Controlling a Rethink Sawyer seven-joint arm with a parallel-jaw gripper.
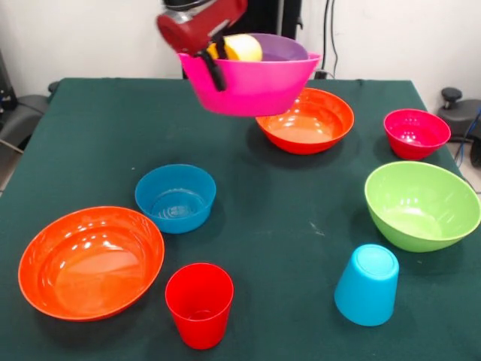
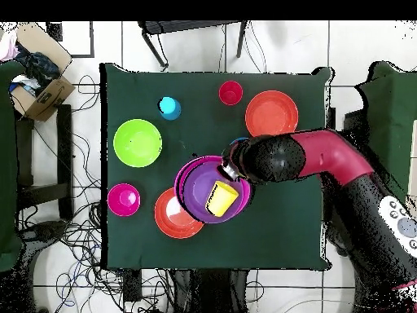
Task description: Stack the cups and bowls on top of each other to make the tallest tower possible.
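My gripper [image 1: 216, 69] is shut on the left rim of the magenta bowl [image 1: 259, 86] and holds it in the air, tilted, above the table. A purple bowl [image 1: 282, 49] is nested in it, with the yellow cup [image 1: 242, 48] lying inside. In the overhead view the gripper [image 2: 230, 169] grips this pile [image 2: 195, 191], with the yellow cup [image 2: 221, 198] in it, partly over an orange bowl [image 2: 169, 218]. That orange bowl [image 1: 307, 120] stands on the table behind and to the right of the lifted pile.
On the table stand a second orange bowl [image 1: 90, 262], a small blue bowl [image 1: 175, 197], an upright red cup [image 1: 199, 303], an upside-down light blue cup [image 1: 367, 284], a lime green bowl [image 1: 421, 204] and a small crimson bowl [image 1: 415, 133].
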